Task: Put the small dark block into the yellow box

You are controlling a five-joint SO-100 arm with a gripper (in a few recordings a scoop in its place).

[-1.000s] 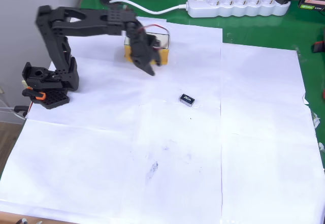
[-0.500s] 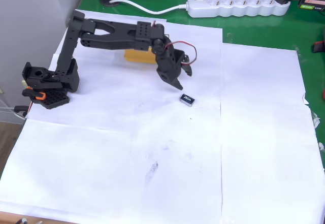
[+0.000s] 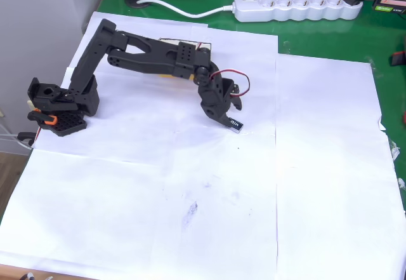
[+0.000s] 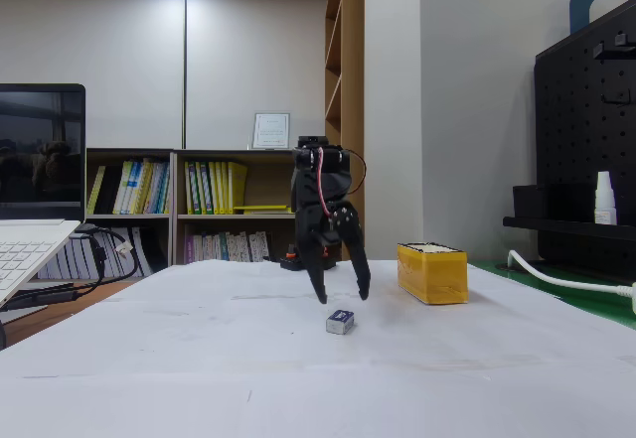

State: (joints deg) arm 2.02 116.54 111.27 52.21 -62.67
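Observation:
The small dark block (image 3: 236, 126) lies on the white paper with its lettered top partly covered by my gripper (image 3: 226, 120). From the side, the block (image 4: 341, 321) rests on the table just below my gripper (image 4: 342, 296). The gripper is open, its two fingers (image 4: 320, 289) spread to either side above the block and not touching it. The yellow box (image 4: 431, 272) stands apart to the right in the fixed view. From above, the yellow box (image 3: 163, 74) is mostly hidden under my arm.
A white power strip (image 3: 295, 6) with its cable lies on the green mat at the top. My arm's base (image 3: 60, 105) sits at the left paper edge. A laptop (image 4: 30, 249) stands at the left in the fixed view. White paper (image 3: 254, 216) covers the table toward the front.
My arm has stretched away from above the yellow box, rightward and down in the overhead view, so the open gripper now hangs over the block. The block has not moved.

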